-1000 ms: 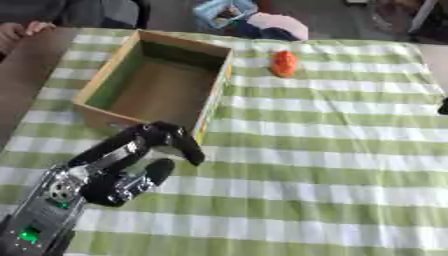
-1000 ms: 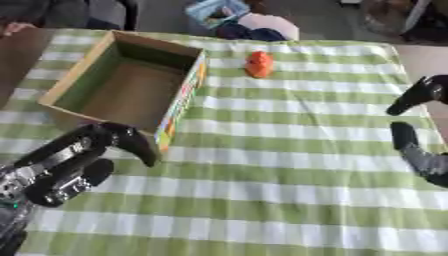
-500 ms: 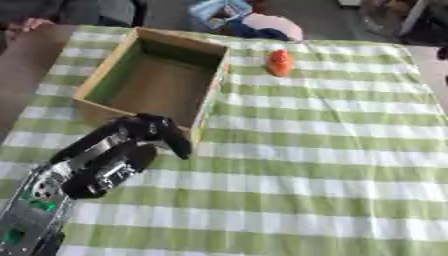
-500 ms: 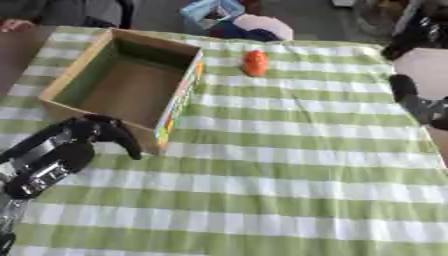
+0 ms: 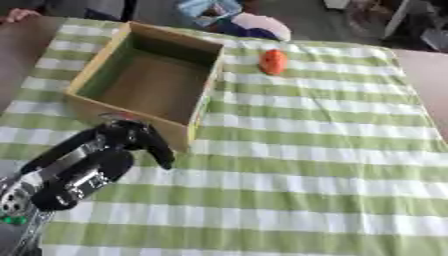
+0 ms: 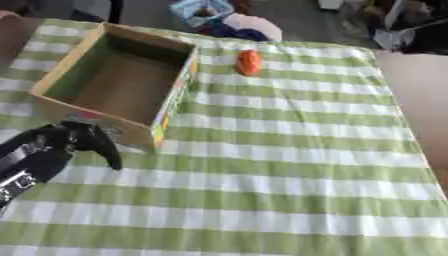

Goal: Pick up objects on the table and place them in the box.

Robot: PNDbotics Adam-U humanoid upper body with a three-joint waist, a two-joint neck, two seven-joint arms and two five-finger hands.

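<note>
The left hand [image 5: 105, 155] hovered at seven o'clock, its fingers [image 5: 157, 147] curled downward and holding nothing, just beside the near corner of the open cardboard box [image 5: 92, 70]. The right hand showed faintly at the top right of both views. The orange object [image 5: 273, 61] lay at one o'clock on the green-checked desk [image 5: 332, 165], well apart from the box, which looked empty. The task seemed barely begun; next came a reach toward the orange object. No writing was readable.
</note>
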